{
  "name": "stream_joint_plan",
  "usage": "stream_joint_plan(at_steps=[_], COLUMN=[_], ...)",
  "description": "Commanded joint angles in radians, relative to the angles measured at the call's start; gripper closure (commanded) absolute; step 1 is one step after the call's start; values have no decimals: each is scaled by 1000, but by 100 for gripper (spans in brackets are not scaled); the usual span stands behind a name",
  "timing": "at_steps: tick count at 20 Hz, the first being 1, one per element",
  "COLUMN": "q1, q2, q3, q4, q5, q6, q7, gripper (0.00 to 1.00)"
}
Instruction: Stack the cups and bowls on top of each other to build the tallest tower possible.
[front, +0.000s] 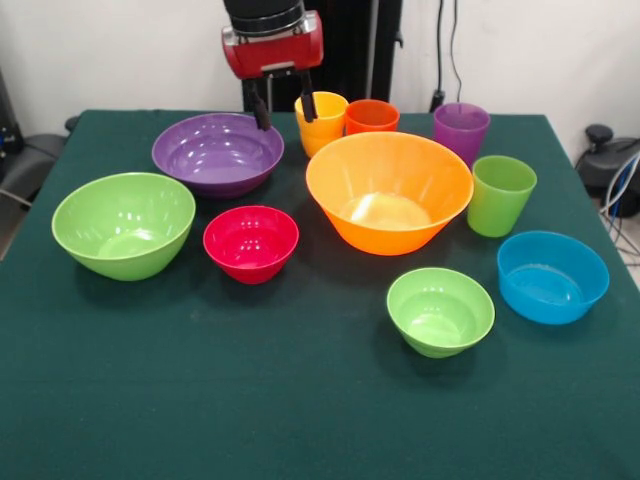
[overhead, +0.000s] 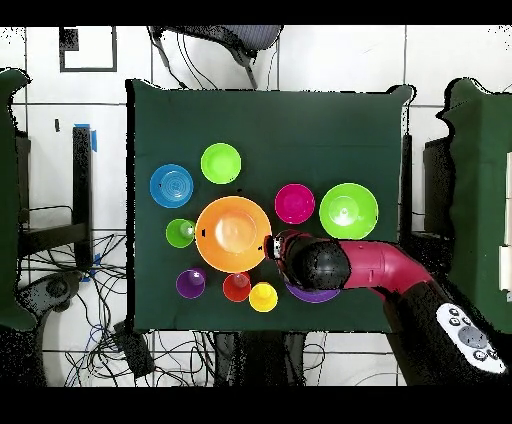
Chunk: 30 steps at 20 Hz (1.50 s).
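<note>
Six bowls sit apart on the green table: orange (front: 389, 191), purple (front: 217, 152), big light green (front: 123, 224), magenta-red (front: 250, 242), small light green (front: 440, 311) and blue (front: 552, 276). Four upright cups stand at the far side: yellow (front: 321, 122), orange-red (front: 371, 116), purple (front: 461, 131) and green (front: 501, 194). My gripper (front: 285, 108) is open and empty. It hangs above the table between the purple bowl and the yellow cup. In the overhead view the arm covers most of the purple bowl (overhead: 312, 295), and the gripper (overhead: 272, 245) is beside the orange bowl (overhead: 233, 233).
The green tablecloth (front: 300, 400) runs to the near edge. Cables and chair parts lie on the floor off the right edge (front: 620, 180). Nothing is stacked.
</note>
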Motion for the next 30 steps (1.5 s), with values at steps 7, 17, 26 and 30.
stream_joint_plan(at_steps=[7, 17, 26, 30], q1=[54, 52, 57, 63], q2=[69, 70, 71, 74], q3=[23, 24, 19, 14], q4=[21, 25, 23, 19], q5=[-125, -130, -136, -139], q6=[-14, -22, -27, -31], q7=[-49, -42, -36, -31], gripper=[0, 0, 0, 0])
